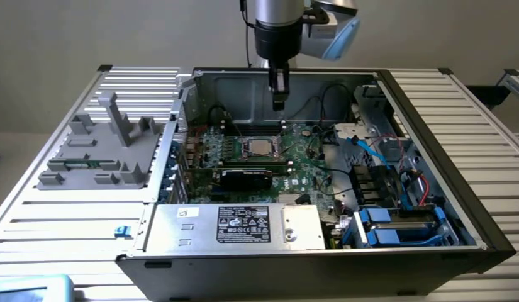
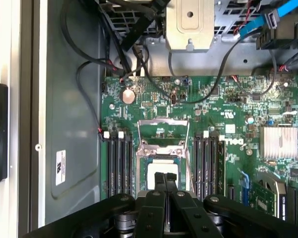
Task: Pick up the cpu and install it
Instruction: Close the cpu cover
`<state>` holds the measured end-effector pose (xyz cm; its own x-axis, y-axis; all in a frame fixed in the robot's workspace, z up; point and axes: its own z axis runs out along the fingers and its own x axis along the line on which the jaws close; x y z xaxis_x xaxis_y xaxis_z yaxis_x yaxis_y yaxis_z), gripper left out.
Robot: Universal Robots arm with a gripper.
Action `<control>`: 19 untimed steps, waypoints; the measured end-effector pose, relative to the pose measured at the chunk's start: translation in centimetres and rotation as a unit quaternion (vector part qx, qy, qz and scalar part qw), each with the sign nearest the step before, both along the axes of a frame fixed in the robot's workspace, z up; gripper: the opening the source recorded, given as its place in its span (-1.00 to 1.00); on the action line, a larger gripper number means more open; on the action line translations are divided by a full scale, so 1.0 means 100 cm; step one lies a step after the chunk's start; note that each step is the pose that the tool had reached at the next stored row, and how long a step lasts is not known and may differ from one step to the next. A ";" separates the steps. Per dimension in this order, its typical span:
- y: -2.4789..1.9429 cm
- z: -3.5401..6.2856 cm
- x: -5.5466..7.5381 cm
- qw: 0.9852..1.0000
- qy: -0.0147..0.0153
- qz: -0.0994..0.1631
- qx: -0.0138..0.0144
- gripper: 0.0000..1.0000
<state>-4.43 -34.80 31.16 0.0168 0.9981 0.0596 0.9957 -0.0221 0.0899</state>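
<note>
cpu [image 1: 259, 146] sits in socket [image 1: 241, 148] | gripper [image 1: 279, 106] fingers pressed together, empty, above it | risk: chip not flush, a nudge bends pins

motherboard [image 2: 237, 142]: white "DELL" lettering, printed sideways
power supply label [image 1: 242, 224]: print too small to read
case sticker [image 2: 60, 167]: unreadable

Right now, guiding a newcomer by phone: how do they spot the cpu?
Inside the open computer case lies a green motherboard. Near its middle, within a metal frame, lies the cpu: the one shiny silver square, unlike the black graphics card beside it.
</note>
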 end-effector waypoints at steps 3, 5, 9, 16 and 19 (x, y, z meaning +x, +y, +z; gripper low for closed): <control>0.0000 -0.0009 0.012 1.000 0.000 0.000 0.000 -0.79; 0.0000 -0.0024 0.019 1.000 0.000 0.000 0.000 -0.79; 0.0000 -0.0084 0.030 1.000 0.000 0.000 0.000 -0.79; 0.0000 -0.0209 0.043 1.000 0.000 -0.001 0.000 -0.79; 0.0000 -0.0263 0.050 1.000 0.000 -0.001 0.000 -0.79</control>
<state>0.56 -34.81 28.53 0.0197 0.9981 0.0591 0.9956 -0.0250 0.0902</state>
